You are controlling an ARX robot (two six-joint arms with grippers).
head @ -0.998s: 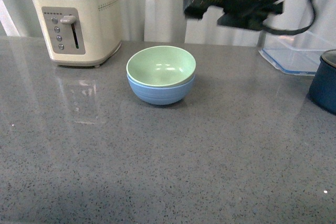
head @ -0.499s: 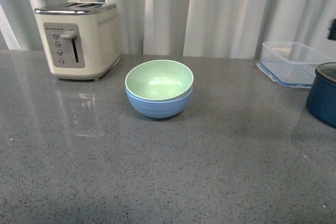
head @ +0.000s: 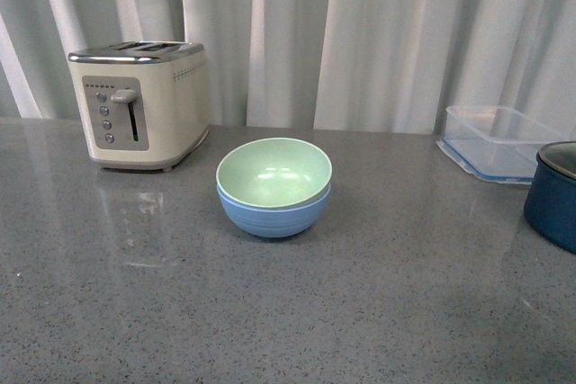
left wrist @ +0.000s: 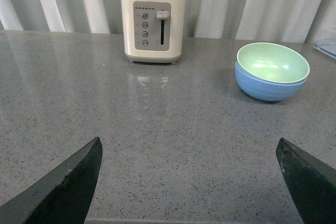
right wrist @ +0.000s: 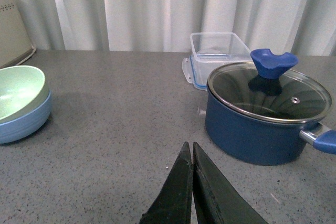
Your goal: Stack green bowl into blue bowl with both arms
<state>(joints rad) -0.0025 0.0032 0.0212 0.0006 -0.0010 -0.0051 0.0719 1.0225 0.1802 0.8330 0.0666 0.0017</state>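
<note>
Counter (head: 360, 312): front no arms; wrist shows pot (right wrist: 262, 124) lid.

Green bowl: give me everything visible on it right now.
The green bowl is pale mint, round, matte and empty, with soft light reflections inside. It sits upright, nested in the blue bowl, its rim slightly above the blue rim. The pair stands mid-counter, right of the toaster. Neither gripper touches it.
</note>
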